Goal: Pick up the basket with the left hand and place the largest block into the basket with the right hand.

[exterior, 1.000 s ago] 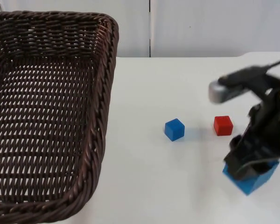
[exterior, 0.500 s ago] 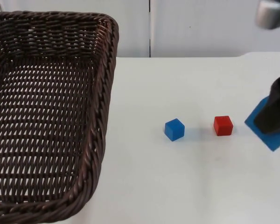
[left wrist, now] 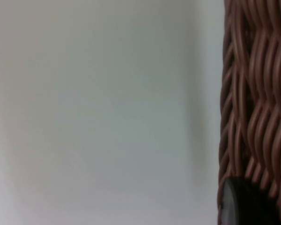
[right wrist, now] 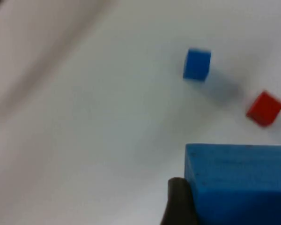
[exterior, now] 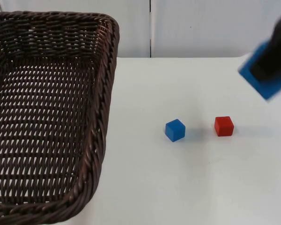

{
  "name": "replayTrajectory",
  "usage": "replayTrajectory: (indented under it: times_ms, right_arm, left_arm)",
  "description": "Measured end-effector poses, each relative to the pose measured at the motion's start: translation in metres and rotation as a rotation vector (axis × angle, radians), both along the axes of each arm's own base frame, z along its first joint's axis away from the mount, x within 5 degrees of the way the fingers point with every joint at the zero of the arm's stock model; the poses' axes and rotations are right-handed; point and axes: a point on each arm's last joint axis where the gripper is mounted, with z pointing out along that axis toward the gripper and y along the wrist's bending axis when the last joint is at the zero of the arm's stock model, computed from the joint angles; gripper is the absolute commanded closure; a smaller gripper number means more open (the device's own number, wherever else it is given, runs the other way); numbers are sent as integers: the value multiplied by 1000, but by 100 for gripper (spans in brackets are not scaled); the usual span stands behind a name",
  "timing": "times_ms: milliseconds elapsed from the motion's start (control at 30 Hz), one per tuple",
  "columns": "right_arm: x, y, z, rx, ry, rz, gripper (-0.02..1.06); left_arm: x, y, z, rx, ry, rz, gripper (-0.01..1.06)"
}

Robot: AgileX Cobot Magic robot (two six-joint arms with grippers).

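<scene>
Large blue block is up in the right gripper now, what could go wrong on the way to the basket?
The large blue block hangs tilted in the right gripper, so it might slip. Its path may cross the small blue cube and red cube. It could clip the wicker basket's raised rim.

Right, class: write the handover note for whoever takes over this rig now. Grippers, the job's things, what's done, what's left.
Left gripper: at the wicker basket, which is held up near the top camera.
Right gripper: shut on the large blue block, raised above the table at its right edge.
Small blue block and red block sit apart on the table.
Done: basket up, largest block picked.
Left: carry the block over the basket and release.
</scene>
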Motion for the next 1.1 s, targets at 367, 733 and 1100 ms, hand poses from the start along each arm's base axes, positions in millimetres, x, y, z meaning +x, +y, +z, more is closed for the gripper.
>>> replayTrajectory:
  times_ms: [367, 733, 1100]
  right_arm:
    - [-2, 49, 43, 82, -119, 154, 105]
    - [15, 124, 24, 52, -90, 288, 105]
    - [42, 174, 9, 93, -110, 308, 105]
  left_arm:
    - [0, 0, 0, 0, 0, 0, 105]
    - [0, 0, 0, 0, 0, 0, 105]
    - [0, 0, 0, 0, -1, -2, 105]
